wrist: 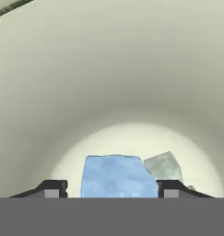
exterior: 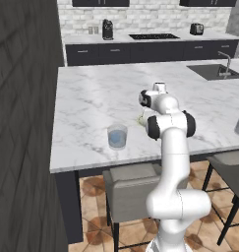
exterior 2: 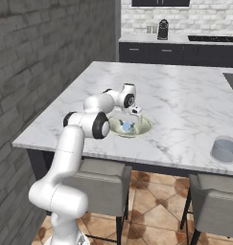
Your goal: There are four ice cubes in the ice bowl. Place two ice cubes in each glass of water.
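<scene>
The white arm is reaching forward over the marble island counter [exterior 2: 185, 103] and dipping its gripper [wrist: 112, 188] down into the ice bowl [exterior 2: 143, 125], which is sitting near the counter's front edge, roughly midway between the two tumblers. In the hand view the two dark fingertips [wrist: 51, 189] are standing apart on either side of a pale blue ice cube [wrist: 117, 177] that is resting on the bowl's whitish floor; the cube is lying between them, close to both, but I cannot tell whether either tip is touching it, so the fingers are spread about a cube's width with no grip showing. A second, paler cube [wrist: 164, 166] is lying just beside the first, touching or nearly touching it. From the right base view, blue ice is showing inside the bowl under the hand. One glass of water [exterior: 117, 137] is standing near the front edge toward the counter's left end, and the other glass [exterior 2: 225, 149] is standing near the front edge well to the right of the bowl.
</scene>
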Controlling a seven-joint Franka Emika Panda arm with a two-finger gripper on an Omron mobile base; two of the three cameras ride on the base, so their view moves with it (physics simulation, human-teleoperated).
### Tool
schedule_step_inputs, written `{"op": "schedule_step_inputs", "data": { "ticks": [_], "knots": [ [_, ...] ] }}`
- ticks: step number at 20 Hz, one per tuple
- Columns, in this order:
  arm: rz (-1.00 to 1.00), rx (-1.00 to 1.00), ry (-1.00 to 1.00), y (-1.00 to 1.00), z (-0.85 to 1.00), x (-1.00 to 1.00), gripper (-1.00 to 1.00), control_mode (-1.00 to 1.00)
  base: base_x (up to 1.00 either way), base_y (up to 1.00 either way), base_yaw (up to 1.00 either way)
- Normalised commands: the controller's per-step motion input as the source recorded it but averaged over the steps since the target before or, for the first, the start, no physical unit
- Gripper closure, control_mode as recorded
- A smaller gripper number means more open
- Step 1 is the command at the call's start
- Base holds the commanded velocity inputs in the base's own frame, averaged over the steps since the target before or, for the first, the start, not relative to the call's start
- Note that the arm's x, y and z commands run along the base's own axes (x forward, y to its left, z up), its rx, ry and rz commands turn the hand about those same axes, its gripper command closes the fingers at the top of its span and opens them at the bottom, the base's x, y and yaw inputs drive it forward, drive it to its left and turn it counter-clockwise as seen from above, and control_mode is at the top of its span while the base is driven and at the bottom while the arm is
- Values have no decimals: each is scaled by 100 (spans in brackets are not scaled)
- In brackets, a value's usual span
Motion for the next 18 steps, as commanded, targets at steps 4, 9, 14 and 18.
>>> {"op": "schedule_step_inputs", "data": {
  "ticks": [4, 9, 14, 18],
  "knots": [
    [-17, 0, 10, 0, -17, -24, 100, -100, 0, 0, 0],
    [-16, 0, 4, 0, -1, -17, 100, -100, 0, 0, 0],
    [-14, 0, 0, 11, 57, -67, 100, -100, 0, 0, 0],
    [-14, 0, 0, 44, 51, -92, 100, -100, 0, 0, 0]
  ]
}}
